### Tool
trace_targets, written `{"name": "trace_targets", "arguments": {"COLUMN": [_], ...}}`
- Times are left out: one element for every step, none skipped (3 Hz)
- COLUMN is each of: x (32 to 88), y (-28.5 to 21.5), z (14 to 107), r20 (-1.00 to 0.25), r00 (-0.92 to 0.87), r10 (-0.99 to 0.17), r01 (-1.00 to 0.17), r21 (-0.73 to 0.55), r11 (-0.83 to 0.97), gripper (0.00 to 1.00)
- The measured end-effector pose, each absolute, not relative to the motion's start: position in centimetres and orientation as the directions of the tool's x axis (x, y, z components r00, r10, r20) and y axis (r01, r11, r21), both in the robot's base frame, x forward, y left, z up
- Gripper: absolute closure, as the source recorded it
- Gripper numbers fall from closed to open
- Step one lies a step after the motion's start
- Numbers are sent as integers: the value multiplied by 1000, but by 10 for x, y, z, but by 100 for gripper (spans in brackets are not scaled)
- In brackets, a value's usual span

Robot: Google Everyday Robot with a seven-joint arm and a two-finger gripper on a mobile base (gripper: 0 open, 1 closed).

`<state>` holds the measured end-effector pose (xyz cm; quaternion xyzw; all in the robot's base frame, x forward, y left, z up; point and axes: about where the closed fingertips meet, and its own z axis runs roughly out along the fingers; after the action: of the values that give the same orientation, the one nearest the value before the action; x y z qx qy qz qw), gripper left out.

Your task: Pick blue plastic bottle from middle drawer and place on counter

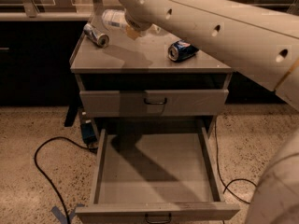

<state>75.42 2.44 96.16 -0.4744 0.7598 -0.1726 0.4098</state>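
The blue plastic bottle (113, 18), whitish with a pale label, lies sideways in my gripper (128, 26) above the back left part of the counter (140, 57). The gripper is shut on it, and the wrist and arm cover most of the gripper. The middle drawer (154, 171) is pulled fully open below and holds nothing.
A silver can (96, 35) lies on the counter's left side, close below the bottle. A dark blue soda can (182, 50) lies on the right side. The upper drawer (154, 101) is shut. Black cables (42, 157) run over the floor on both sides of the cabinet.
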Motion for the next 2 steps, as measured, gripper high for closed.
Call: {"name": "trace_targets", "arguments": {"x": [757,784], "y": [21,-5], "z": [958,924], "r20": [-466,-456], "r00": [-229,-306], "r10": [-855,-836], "r01": [-574,-526], "r21": [-645,-651], "r11": [505,548], "gripper": [100,100]}}
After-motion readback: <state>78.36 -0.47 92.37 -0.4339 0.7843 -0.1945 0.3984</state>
